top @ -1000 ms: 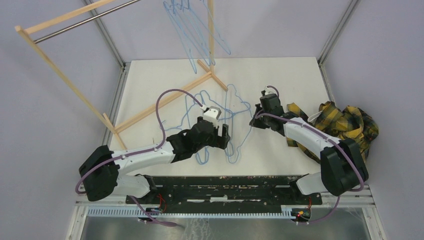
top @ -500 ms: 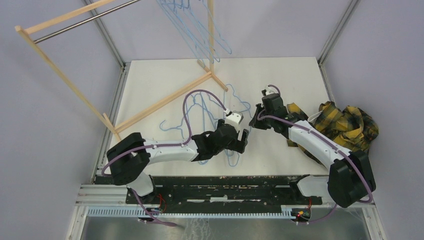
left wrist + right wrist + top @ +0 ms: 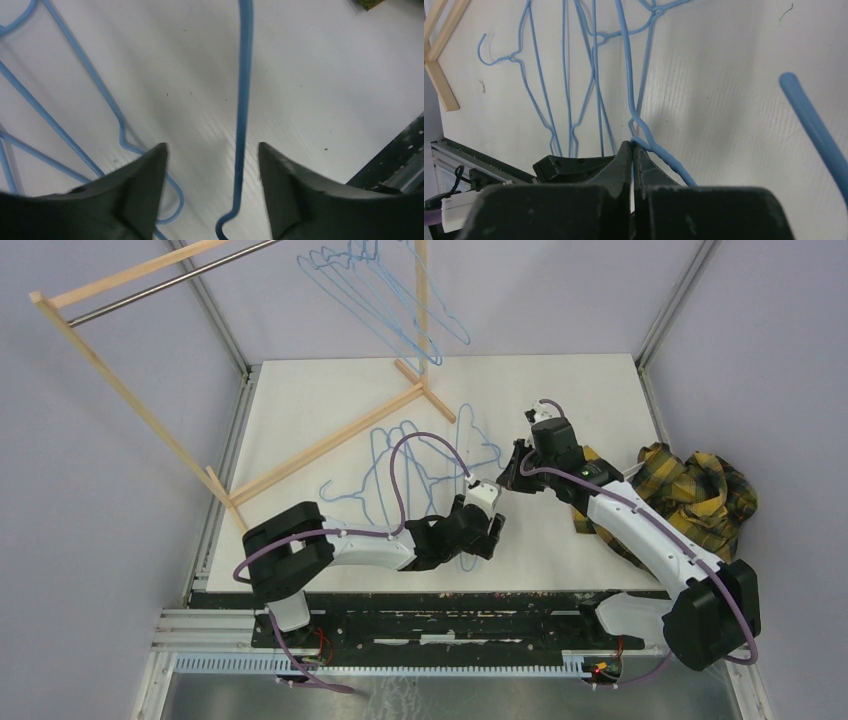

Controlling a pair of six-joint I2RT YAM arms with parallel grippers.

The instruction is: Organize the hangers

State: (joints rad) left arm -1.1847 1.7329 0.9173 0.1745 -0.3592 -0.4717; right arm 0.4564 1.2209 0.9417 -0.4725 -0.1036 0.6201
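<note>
Several light-blue wire hangers (image 3: 377,470) lie overlapped on the white table. Others hang from the rack top (image 3: 385,300). My right gripper (image 3: 512,477) is shut on one hanger's twisted neck (image 3: 644,137), just below its hook; the hook (image 3: 809,120) shows at the right of that view. My left gripper (image 3: 490,532) is open and low over the table near the front edge. A straight side of a hanger wire (image 3: 243,100) runs between its fingers, touching neither. More hanger wires (image 3: 100,95) lie to its left.
A wooden rack with a metal rod (image 3: 170,285) stands at the back left; its wooden foot (image 3: 330,440) crosses the table diagonally. A yellow plaid cloth (image 3: 690,490) lies at the right. The table's front edge and black rail (image 3: 450,605) are just beside the left gripper.
My left arm has swung right and toward the front edge, over the lower end of the hanger. The right gripper has shifted slightly. The hanging hangers have turned.
</note>
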